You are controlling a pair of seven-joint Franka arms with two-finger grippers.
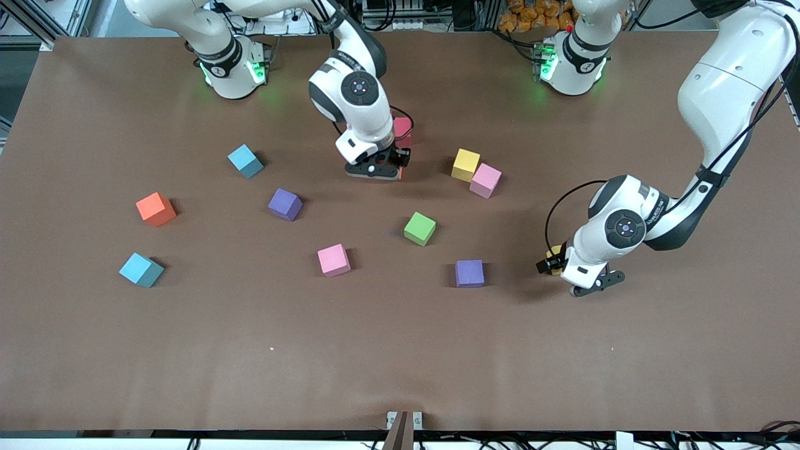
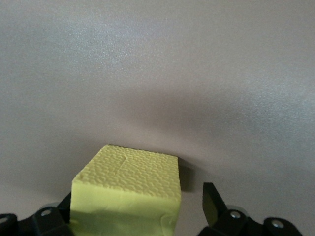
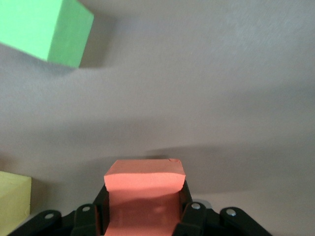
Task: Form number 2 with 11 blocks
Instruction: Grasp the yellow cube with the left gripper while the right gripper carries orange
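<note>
Brown table (image 1: pixel 400 350) spreads beneath; my right gripper (image 3: pixel 142 216) clamps a red block (image 3: pixel 145 189), my left gripper (image 2: pixel 142 216) brackets a yellow block (image 2: pixel 125 189), unclenched. I should centre, then squeeze.

Two robot arms work a brown table (image 1: pixel 400 350) strewn with foam blocks: two light blue (image 1: pixel 245 160), two purple (image 1: pixel 285 204), two pink (image 1: pixel 334 260), two yellow (image 1: pixel 465 164), two orange-red (image 1: pixel 155 209), one green (image 1: pixel 419 228).
</note>
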